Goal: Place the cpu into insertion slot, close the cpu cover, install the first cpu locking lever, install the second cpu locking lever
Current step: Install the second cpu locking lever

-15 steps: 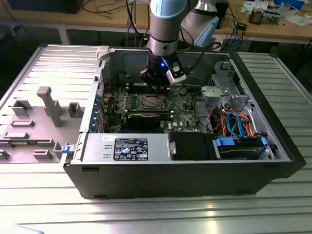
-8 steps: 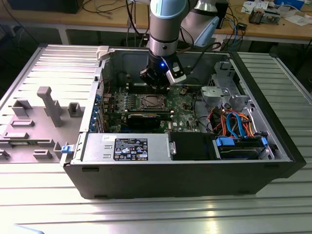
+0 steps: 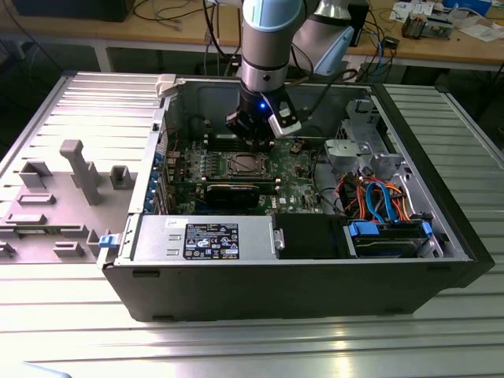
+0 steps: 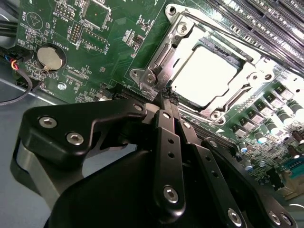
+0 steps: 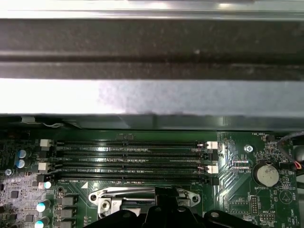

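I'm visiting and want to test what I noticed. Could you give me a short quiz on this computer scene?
1. True or false: the silver-grey square chip lies under the closed silver metal frame plate.
2. The black hand has its tips nearest to: A a round coin battery, B a corner of that frame, C a blue drive bay.
3. Fill in: the circuit board is coloured ___.
Key: 1 true; 2 B; 3 green.

Silver-topped cpu seated in insertion slot under closed cpu cover
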Motion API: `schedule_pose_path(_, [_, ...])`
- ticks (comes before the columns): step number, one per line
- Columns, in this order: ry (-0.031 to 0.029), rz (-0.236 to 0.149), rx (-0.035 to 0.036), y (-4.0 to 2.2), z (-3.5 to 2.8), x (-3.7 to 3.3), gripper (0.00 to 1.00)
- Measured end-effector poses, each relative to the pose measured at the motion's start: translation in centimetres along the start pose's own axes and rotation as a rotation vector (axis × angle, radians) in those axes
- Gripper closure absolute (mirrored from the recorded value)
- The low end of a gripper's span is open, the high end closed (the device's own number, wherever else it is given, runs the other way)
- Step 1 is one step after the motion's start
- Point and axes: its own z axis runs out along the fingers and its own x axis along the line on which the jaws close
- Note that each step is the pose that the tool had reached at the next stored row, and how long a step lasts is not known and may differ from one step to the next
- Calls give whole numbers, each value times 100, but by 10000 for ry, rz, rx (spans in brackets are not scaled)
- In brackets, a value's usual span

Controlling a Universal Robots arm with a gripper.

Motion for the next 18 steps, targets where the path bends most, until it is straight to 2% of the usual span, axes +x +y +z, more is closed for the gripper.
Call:
schedule_pose_path(3, [0, 0, 2, -41, -5, 1, 89])
schedule_pose_path(6, [0, 1, 16, -44, -7, 0, 89])
schedule_pose_path(7, [1, -3, 44, -44, -14, 0, 89])
schedule_pose_path(10, [1, 0, 57, -38, -61, 0, 89])
schedule_pose_path(18, [0, 7, 98, -17, -239, -1, 89])
